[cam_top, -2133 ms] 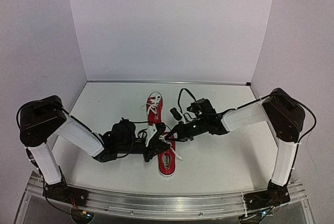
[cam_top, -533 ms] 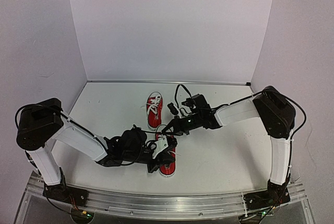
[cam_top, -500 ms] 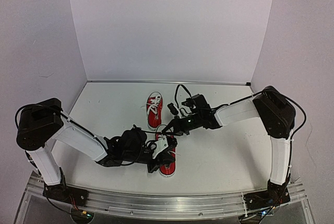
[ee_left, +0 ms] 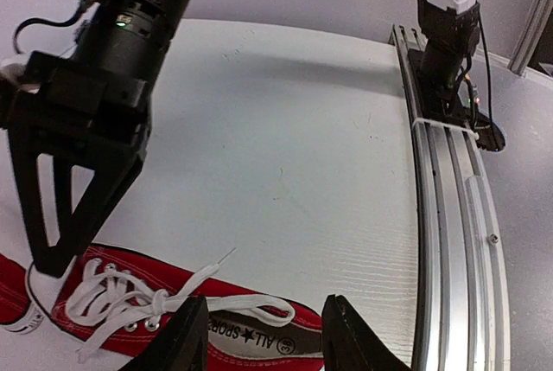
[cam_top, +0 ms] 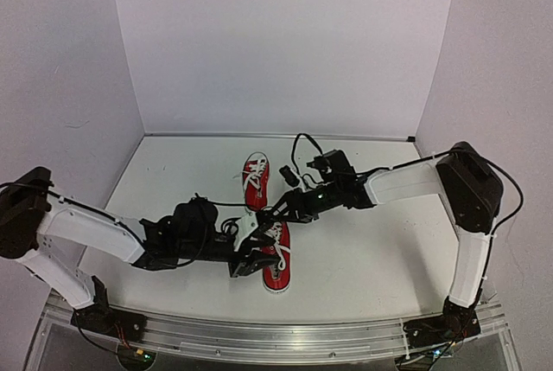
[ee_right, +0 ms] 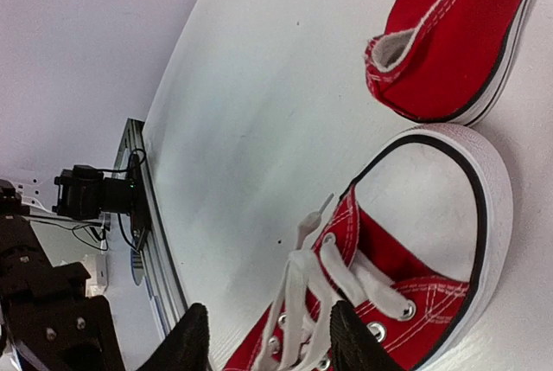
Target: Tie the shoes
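1. The left arm lies low and stretched out across the white table [cam_top: 371, 250], reaching from the near left corner toward the middle.
2. The left gripper [ee_left: 266, 302] sits just over the heel end of the nearer small red canvas sneaker [cam_top: 276, 260]. Its two black fingers are spread wide either side of the shoe's opening, and I can't see them pinching anything.
3. The right arm comes in from the right, its forearm sloping down and leftward to the same shoe.
4. The right gripper [ee_right: 270, 308] hangs over the laced part, close to the toe. Its fingers are also parted, with the white laces [ee_left: 130, 302] lying between them but not squeezed.
5. That nearer sneaker lies mid-table, white rubber toe cap pointing at the back wall and heel toward the aluminium rail [ee_left: 449, 215]. Its laces look loose, with one strand trailing off the side onto the table. Whether there is any knot, I can't tell.
6. The second red sneaker [cam_top: 255, 179] sits just beyond it, heel close to the first one's toe cap, with neither gripper touching it.
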